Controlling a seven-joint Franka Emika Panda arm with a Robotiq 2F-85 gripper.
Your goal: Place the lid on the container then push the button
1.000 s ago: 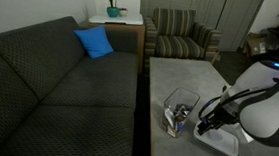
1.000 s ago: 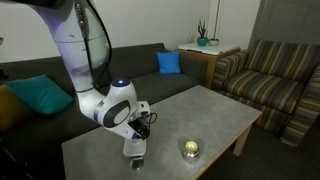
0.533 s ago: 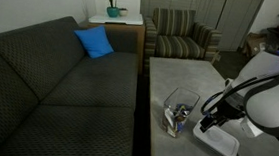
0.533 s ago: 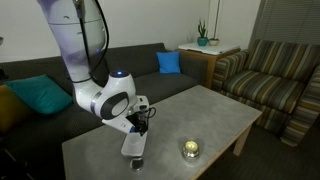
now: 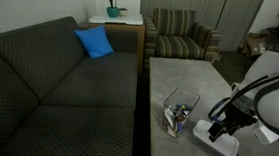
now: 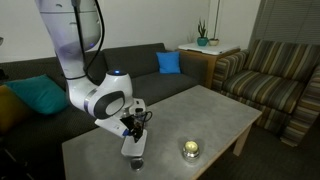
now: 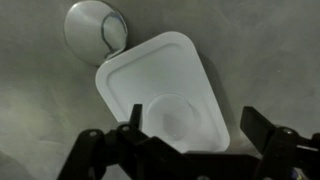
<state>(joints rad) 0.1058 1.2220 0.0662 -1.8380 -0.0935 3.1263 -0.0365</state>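
in an exterior view the sofa (image 5: 49,81) with its blue cushion (image 5: 95,42) lies far left of the lid. next comes the grey desk (image 5: 180,76). on it stands the clear container (image 5: 180,110), uncovered, with small dark and bluish bits inside, just left of the lid (image 5: 221,145). the lid lies flat on the desk, apart from the container. the fingers (image 5: 219,127) hang right over the lid, and the white arm (image 5: 274,94) rises to the right of it.

in an exterior view from another side, the arm (image 6: 80,45) stands left of the lid (image 6: 131,146). a round metallic object (image 6: 190,150) sits on the desk well to the right of the lid; the view above does not show it.

only the wrist view shows the grip. a round pale object (image 7: 95,28) lies just beside the lid's upper left corner. the lid (image 7: 165,85) is a white rounded square with a raised rim. the fingers (image 7: 252,125) are spread wide to either side of its near end, holding nothing. whether they touch the lid cannot be told.
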